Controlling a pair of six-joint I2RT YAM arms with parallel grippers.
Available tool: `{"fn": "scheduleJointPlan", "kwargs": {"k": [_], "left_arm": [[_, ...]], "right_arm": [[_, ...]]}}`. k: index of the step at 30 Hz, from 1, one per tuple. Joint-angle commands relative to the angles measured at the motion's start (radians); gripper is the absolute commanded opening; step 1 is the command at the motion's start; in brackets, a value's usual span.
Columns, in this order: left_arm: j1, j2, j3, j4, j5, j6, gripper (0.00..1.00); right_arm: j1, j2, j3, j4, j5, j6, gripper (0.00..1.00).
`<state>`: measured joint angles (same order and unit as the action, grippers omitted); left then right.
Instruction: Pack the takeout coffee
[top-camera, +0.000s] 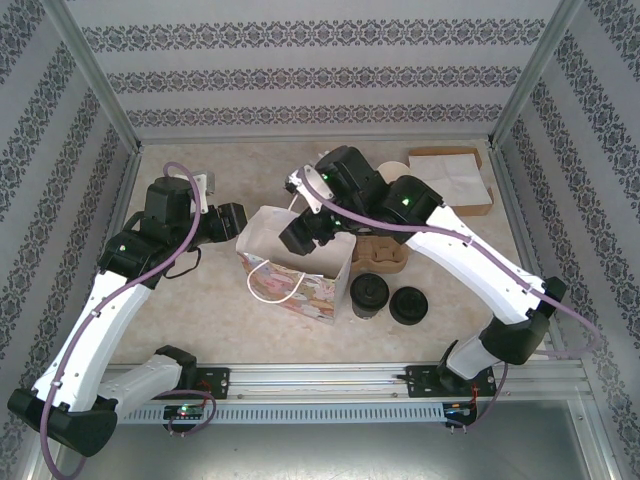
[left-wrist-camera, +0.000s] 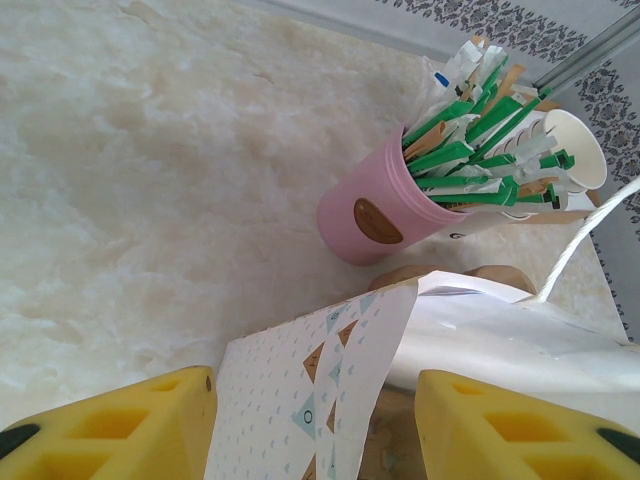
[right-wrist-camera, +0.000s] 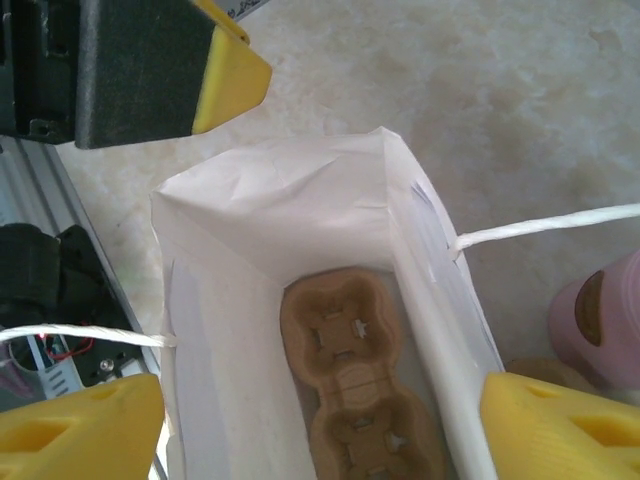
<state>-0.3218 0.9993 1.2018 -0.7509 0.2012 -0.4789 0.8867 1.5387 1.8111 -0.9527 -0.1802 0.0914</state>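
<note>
Top external view: coffee (top-camera: 368, 294) is standing on the tabletop (top-camera: 215, 320) just right of the bag (top-camera: 300, 265), outside it.
Right fingers (right-wrist-camera: 565, 425): hovering released over the bag's mouth, carrying nothing.
Left fingers (left-wrist-camera: 110, 425): part open just short of the bag's left edge, holding nothing.
Handling: probably light, thin-walled and spillable, so I am favouring a gentle hold around the body below the lid, keeping it upright.

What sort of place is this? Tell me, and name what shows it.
Likely a robot test cell staged as a coffee takeout counter: a wallpapered metal frame, a paper bag with a cup carrier inside, a lidded cup, and a pink cup of wrapped sticks.
</note>
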Motion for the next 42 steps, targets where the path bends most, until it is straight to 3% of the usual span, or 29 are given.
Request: {"fn": "scheduleJointPlan", "kwargs": {"k": [1,7,10,14,19,24,27,32,36,42], "left_arm": [[-0.012,-0.009,0.003,-0.016,-0.015,0.007,0.56],[-0.013,-0.004,0.019,-0.042,-0.06,0.062,0.58],[-0.012,-0.003,0.02,-0.032,-0.077,0.079,0.62],[-0.011,-0.005,0.011,-0.011,-0.074,0.099,0.78],[-0.009,-0.027,-0.025,0.028,-0.068,0.113,1.0],[-0.001,-0.082,-0.093,0.093,-0.07,0.072,1.0],[-0.002,-0.076,-0.103,0.08,-0.064,0.059,1.0],[-0.002,-0.082,-0.14,0.076,-0.067,0.051,1.0],[-0.001,-0.083,-0.152,0.073,-0.051,0.056,1.0],[-0.002,-0.086,-0.146,0.039,-0.034,0.062,1.0]], "right_arm": [[-0.019,-0.082,-0.046,0.034,0.041,0.07,0.78],[-0.104,-0.297,-0.157,0.144,0.195,0.139,0.76],[-0.181,-0.401,-0.197,0.163,0.18,0.154,0.98],[-0.284,-0.483,-0.235,0.07,0.195,0.164,0.98],[-0.34,-0.533,-0.325,-0.137,0.258,0.137,0.98],[-0.341,-0.558,-0.467,-0.25,0.23,0.173,0.98],[-0.327,-0.57,-0.572,-0.243,0.154,0.213,0.92],[-0.192,-0.561,-0.698,-0.199,0.17,0.221,0.88],[-0.177,-0.529,-0.722,-0.132,0.079,0.198,0.87],[-0.176,-0.407,-0.679,-0.105,0.161,0.205,0.81]]}}
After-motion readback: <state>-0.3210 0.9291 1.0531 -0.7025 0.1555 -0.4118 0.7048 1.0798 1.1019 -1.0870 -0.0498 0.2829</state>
